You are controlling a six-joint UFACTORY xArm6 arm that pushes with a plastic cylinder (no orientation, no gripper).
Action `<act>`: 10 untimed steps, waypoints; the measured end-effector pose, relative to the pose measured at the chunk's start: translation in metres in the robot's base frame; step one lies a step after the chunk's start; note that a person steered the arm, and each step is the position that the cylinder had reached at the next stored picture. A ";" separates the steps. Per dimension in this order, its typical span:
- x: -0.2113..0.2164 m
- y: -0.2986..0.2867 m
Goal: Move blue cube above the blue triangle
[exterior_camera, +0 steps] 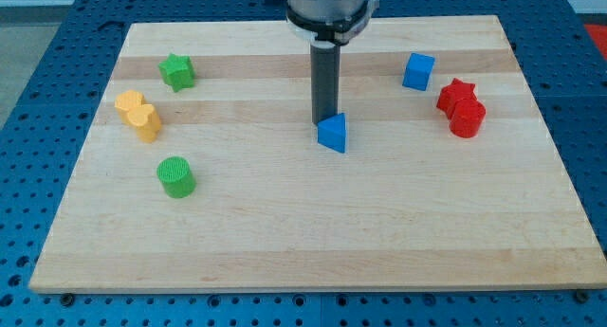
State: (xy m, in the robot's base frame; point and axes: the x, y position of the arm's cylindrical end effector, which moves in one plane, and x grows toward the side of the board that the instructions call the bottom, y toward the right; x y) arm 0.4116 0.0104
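- My tip [326, 124] is sitting near the table's [285, 242] centre, right at the upper-left edge of the blue triangle [333, 134]; looks like it's touching, can't confirm contact.
- Tool is just a straight dark rod w/ no jaws, so nothing is spreading, pressing together or pinching; rod is hanging vertical from the arm mount at the view's top.
- Blue triangle is lying approx. mid-table, slightly to the view's right of centre.
- Blue cube [417, 71] is sitting toward the view's upper right, well apart from the tip & the triangle; it's resting higher in the view than the triangle but offset to the right, not directly above it.
- Red star [456, 93] & red cylinder [467, 118] are sitting together just right of the blue cube, touching or nearly so.
- Green star [176, 70] is lying at the view's upper left.
- Two yellow blocks, yellow upper [129, 103] & yellow lower [146, 123], are huddling against each other at the left; exact shapes unclear.
- Green cylinder [175, 176] is standing lower left, apart from the rest.
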 end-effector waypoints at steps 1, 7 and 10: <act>-0.047 0.000; -0.148 0.236; -0.109 0.200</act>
State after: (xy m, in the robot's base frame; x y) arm 0.3021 0.2106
